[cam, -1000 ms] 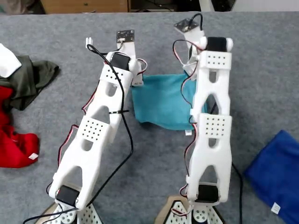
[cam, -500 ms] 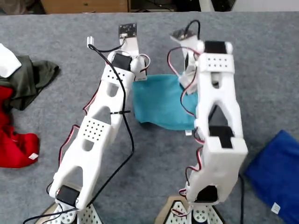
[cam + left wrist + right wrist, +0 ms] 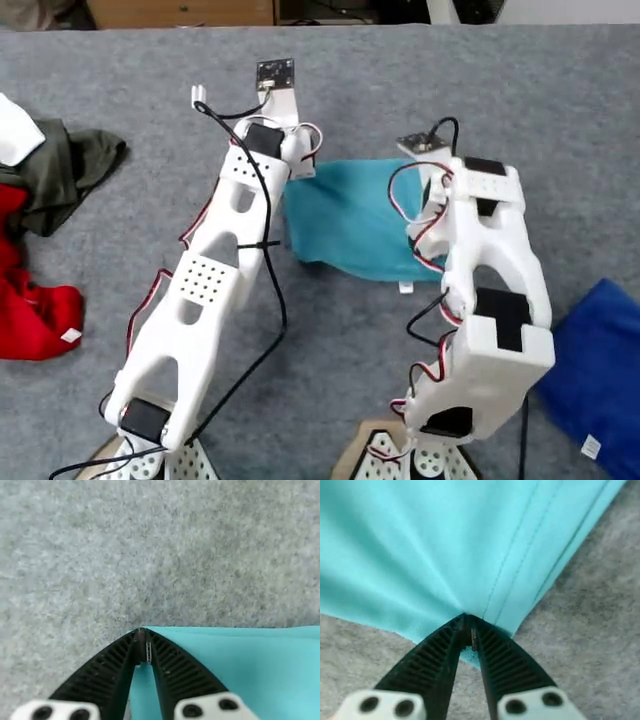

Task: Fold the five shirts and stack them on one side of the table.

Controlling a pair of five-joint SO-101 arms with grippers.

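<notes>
Left end effector point(image 3: 141, 636) and right end effector point(image 3: 467, 623) each pinch shut on the half-folded teal shirt point(image 3: 345, 220); the blue shirt point(image 3: 600, 370) at right looks done, and the left heap point(image 3: 60, 175) awaits.

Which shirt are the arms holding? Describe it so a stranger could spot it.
Look at the middle of the grey table. The teal shirt lies there, with the left gripper and the right gripper each shut on an edge of it. It is the only teal one; the red shirt and the blue shirt lie at opposite table edges.
</notes>
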